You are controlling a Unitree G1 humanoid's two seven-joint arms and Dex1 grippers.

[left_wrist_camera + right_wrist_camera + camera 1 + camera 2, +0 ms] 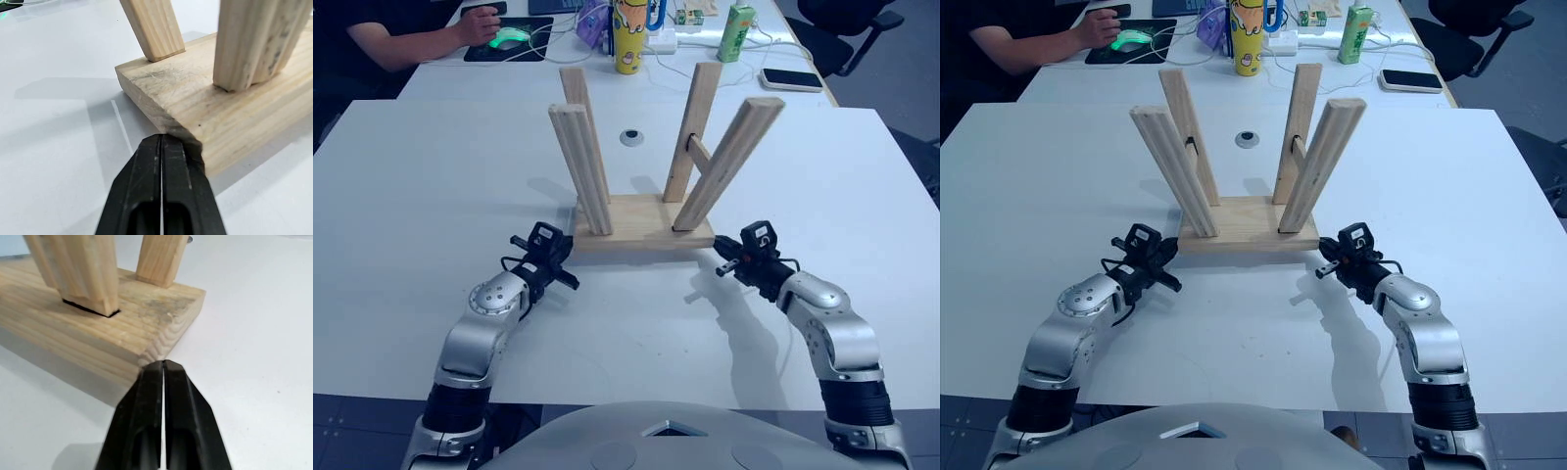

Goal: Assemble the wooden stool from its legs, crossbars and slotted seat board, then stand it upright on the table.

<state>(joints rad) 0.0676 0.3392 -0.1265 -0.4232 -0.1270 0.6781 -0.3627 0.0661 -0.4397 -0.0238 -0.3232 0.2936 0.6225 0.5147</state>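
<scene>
stool (pixel 643 220) upside down, centre frame, seat (pixel 1249 227) flat on table (pixel 431 196), legs (pixel 590 171) up | my left gripper (pixel 161 142) clenched, empty, tip at seat's lower-left corner | my right gripper (pixel 163 366) clenched, empty, tip at lower-right corner

Left arm (pixel 481 318) and right arm (pixel 830 315): silver-grey rounded shells with circular joint caps, and black ribbed collars lower down. Left gripper (pixel 161 143) and right gripper (pixel 163 366): glossy black tapered fingers (hollowed channels toward the base). A thin black cable (pixel 512 261) loops at the left wrist.
</scene>
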